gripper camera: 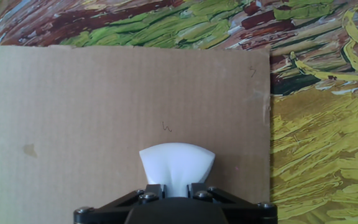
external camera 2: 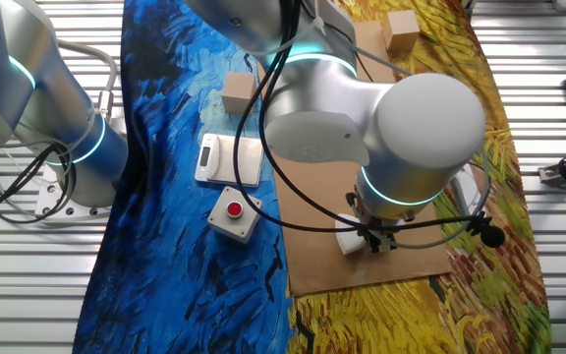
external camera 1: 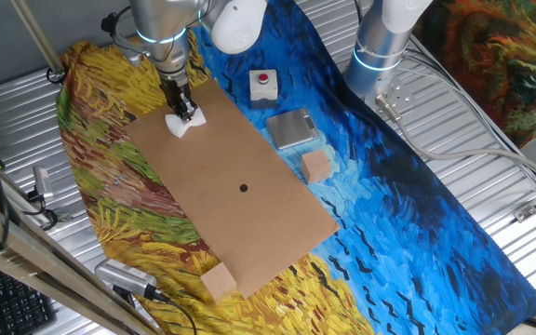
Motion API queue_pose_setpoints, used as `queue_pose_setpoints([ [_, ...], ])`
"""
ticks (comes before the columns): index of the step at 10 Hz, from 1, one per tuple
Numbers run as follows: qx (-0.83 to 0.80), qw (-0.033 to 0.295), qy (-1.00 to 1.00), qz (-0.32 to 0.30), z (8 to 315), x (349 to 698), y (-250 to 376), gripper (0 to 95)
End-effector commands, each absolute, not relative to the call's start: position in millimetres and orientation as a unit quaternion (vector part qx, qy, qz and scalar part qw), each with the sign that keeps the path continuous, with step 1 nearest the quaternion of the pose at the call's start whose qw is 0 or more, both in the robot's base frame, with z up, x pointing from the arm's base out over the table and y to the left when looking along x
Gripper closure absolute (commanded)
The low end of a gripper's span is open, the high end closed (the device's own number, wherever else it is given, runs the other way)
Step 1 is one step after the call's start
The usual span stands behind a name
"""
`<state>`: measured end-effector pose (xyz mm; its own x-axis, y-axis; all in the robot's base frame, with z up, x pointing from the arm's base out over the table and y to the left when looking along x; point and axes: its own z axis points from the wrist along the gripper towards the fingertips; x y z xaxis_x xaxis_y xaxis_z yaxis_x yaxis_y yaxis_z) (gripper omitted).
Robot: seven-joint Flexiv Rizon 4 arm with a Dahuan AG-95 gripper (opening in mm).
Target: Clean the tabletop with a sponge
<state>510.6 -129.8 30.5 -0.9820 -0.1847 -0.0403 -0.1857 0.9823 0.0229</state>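
Observation:
The white sponge [external camera 1: 185, 123] is pinched between my fingers and pressed on the brown cardboard tabletop [external camera 1: 249, 214] near its far corner. My gripper [external camera 1: 183, 112] is shut on it, pointing straight down. In the hand view the sponge [gripper camera: 177, 163] bulges out beyond the jaws, squeezed narrow where they hold it, with the tabletop [gripper camera: 92, 118] under it and the board's corner up right. In the other fixed view the sponge [external camera 2: 351, 239] shows under the wrist near the tabletop's [external camera 2: 401, 261] near edge; my gripper [external camera 2: 373, 239] is partly hidden by the arm.
A tan cube [external camera 1: 316, 167] lies right of the board, another [external camera 1: 218, 281] at its near corner. A white box with a red button [external camera 1: 263, 85] and a grey flat device [external camera 1: 292, 127] lie on the blue cloth. A second arm's base [external camera 1: 380, 46] stands far right.

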Motion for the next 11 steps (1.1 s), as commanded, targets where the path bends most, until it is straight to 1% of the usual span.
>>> queue_pose_setpoints([
  [1,-0.092,0.02,0.995,0.013,30.5,510.8,-129.8,95.0],
  [11,-0.085,0.019,0.996,0.012,30.9,511.4,-127.8,95.0],
])
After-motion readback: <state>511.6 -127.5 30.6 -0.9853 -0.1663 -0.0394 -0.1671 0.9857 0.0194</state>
